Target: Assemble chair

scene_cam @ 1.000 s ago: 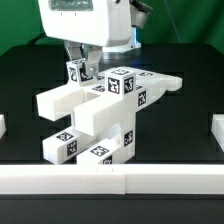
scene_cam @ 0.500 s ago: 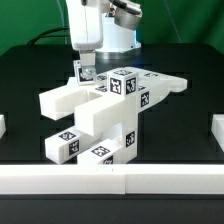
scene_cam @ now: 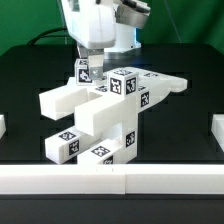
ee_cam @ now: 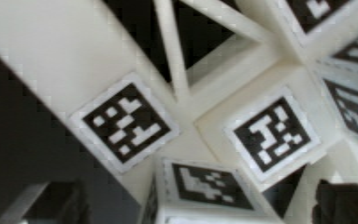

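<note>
The chair [scene_cam: 105, 110] stands in the middle of the black table as a blocky white stack of slotted panels and bars with tag stickers. My gripper [scene_cam: 88, 68] hangs over its back part at the exterior view's left, around a small tagged white piece [scene_cam: 80, 72]. In the wrist view that tagged piece [ee_cam: 211, 188] sits between my fingers [ee_cam: 51, 205], with a dark gap on each side. The gripper [ee_cam: 202, 205] is open and holds nothing. Tagged faces of the chair [ee_cam: 131, 120] fill the wrist view beyond it.
A long white rail [scene_cam: 110, 180] runs along the table's front edge. Short white blocks stand at the exterior view's left edge [scene_cam: 2, 127] and right edge [scene_cam: 217, 130]. The arm's white body [scene_cam: 100, 25] rises behind the chair.
The hand has turned and shifted slightly over the chair's back part. Its jaws, earlier shut on the small tagged piece, now stand spread apart from it.
</note>
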Controlling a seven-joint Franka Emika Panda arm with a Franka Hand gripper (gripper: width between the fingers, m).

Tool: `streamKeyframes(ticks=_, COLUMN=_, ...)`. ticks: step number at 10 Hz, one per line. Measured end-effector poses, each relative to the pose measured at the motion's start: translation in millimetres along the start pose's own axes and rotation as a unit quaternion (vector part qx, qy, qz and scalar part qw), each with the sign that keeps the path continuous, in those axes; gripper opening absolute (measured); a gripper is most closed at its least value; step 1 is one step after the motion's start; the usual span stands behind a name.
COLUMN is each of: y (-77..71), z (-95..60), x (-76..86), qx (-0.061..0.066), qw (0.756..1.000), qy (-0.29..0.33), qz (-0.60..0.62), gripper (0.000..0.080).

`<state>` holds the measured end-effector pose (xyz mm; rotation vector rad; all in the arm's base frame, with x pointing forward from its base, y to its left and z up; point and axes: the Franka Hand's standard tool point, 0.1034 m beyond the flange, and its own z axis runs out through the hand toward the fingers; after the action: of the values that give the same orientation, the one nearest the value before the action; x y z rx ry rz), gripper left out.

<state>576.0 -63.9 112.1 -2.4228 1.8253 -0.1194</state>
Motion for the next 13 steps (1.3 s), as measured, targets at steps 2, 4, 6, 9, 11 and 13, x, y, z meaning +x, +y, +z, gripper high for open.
streamKeyframes(ticks=2, y=0.0, z=0.0, x=0.0, qx=0.0, qw=0.997, qy=0.0, qz=-0.079, gripper=0.0648)
streamKeyframes(ticks=4, y=0.0, z=0.0, x=0.1, qx=0.0, qw=0.99, qy=0.0, qz=-0.144, gripper=0.0649)
streamKeyframes(ticks=6, y=0.2, z=0.1, x=-0.5, qx=-0.008, qw=0.969, qy=0.006, qz=-0.245, gripper=0.0649)
streamKeyframes(ticks=9, y=-0.4, z=-0.1, x=-1.1, qx=-0.019, qw=0.924, qy=0.011, qz=-0.381, gripper=0.0649)
streamKeyframes(ticks=11, y=0.4, z=-0.4, x=1.7, qx=-0.021, qw=0.878, qy=0.01, qz=-0.478, gripper=0.0649)
streamKeyframes(ticks=13, y=1.2, z=-0.3, x=2.7, qx=-0.022, qw=0.845, qy=0.009, qz=-0.534, gripper=0.0649)
